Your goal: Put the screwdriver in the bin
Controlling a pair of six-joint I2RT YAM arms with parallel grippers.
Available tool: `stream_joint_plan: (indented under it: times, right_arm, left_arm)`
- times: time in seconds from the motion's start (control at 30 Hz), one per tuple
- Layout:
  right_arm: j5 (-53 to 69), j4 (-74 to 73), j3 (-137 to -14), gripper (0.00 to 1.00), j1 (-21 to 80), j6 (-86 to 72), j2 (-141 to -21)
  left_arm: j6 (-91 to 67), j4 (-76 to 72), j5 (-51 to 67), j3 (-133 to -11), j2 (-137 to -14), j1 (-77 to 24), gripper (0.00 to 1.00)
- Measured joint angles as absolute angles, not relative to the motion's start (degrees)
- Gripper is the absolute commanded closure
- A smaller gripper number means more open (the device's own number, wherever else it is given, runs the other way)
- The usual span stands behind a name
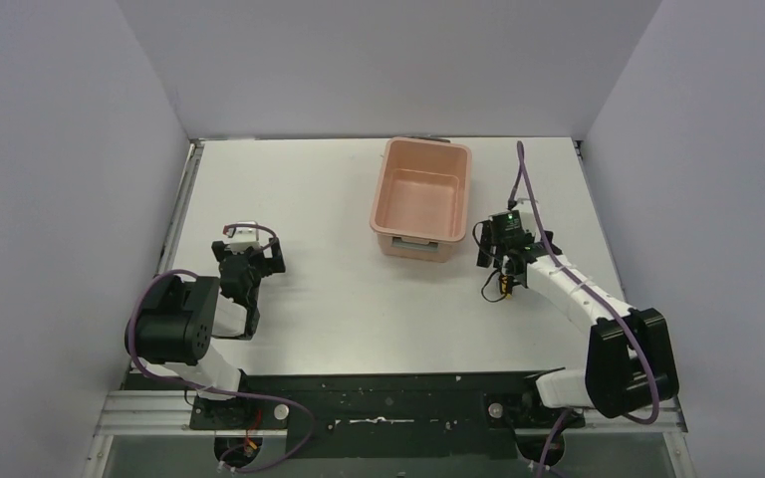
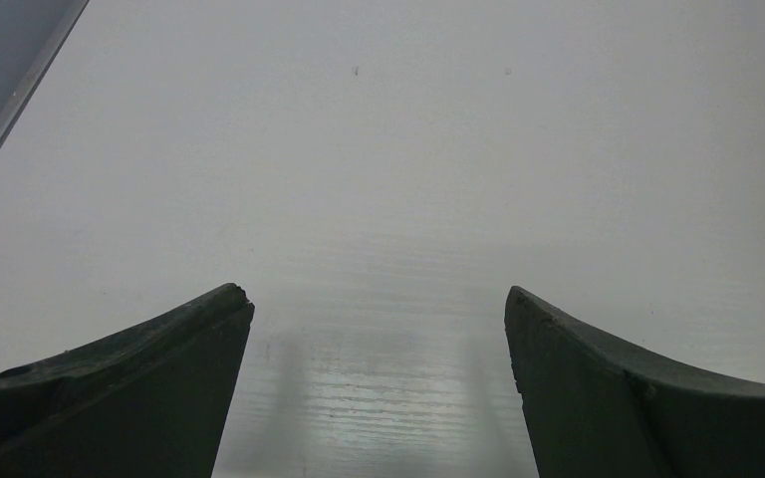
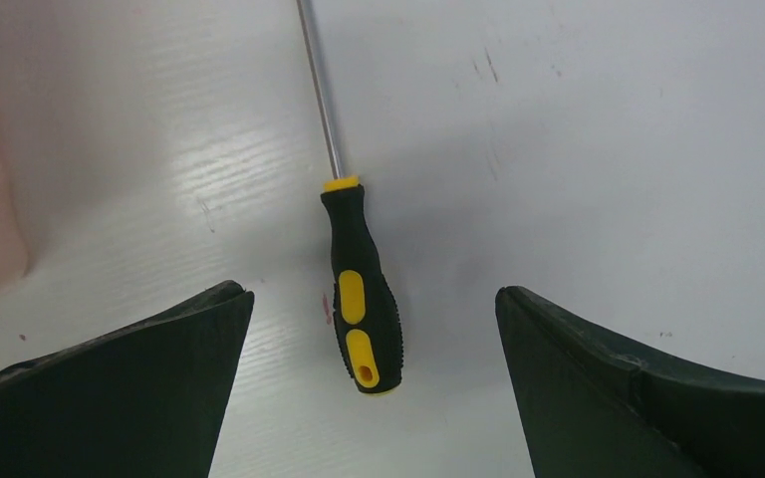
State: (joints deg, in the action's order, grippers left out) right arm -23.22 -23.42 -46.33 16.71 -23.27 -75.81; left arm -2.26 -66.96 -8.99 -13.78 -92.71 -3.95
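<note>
While hovering low over the table (image 1: 349, 319) with the right gripper (image 3: 374, 292) spread wide and holding nothing, seems to be at the reach-and-grasp step: straddling the black and yellow handle of the screwdriver (image 3: 356, 269) without touching it yet. Lying flat on the table near the front right corner of the bin (image 1: 416, 244), outside it, shaft pointing away from the wrist camera. Next, by this reading: lower a little, centre on the handle and close firmly, since a slim round handle could roll or slip; then lift, carry left over the rim and let go inside. Left gripper (image 2: 377, 299) likewise wide open and empty, over bare table well apart from both. Hard to make out: shaft tip cut off at the top of the right wrist view; from above, nearly all of the screwdriver hidden under the gripper, only a speck of yellow showing; height above the table unclear
</note>
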Motion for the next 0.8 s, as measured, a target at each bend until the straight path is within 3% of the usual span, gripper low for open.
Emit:
stream_joint_plan:
  times: [0.13, 0.27, 0.33, 0.4, 0.47, 0.6, 0.8]
  right_arm:
    - [-19.4, -24.1, -45.1, 0.02, 14.0, -23.1, -77.7]
    - [-14.3, -22.6, -43.0, 0.12, 9.8, -22.5, -81.3]
    - [-11.5, -22.2, -42.0, 0.25, 8.1, -21.6, -83.1]
    - [-8.4, -20.5, -41.8, 0.53, 6.6, -21.1, -84.3]
    - [-5.2, -18.7, -41.8, 0.75, 6.0, -20.6, -85.2]
    - [-3.4, -17.2, -42.2, 0.98, 5.9, -19.3, -86.0]
    - [-2.1, -18.3, -42.9, 1.00, 5.6, -18.7, -85.9]
  left_arm:
    - [-2.3, -67.0, -9.0, -13.8, -92.7, -3.9, 0.03]
    - [-2.3, -67.0, -9.0, -13.8, -92.7, -3.9, 0.03]
    - [-2.3, -67.0, -9.0, -13.8, -92.7, -3.9, 0.03]
    - [-2.3, -67.0, -9.0, -13.8, -92.7, -3.9, 0.03]
    - [-2.3, -67.0, -9.0, -13.8, -92.7, -3.9, 0.03]
    - [-2.3, -67.0, -9.0, -13.8, -92.7, -3.9, 0.03]
    - [-2.3, -67.0, -9.0, -13.8, -92.7, -3.9, 0.03]
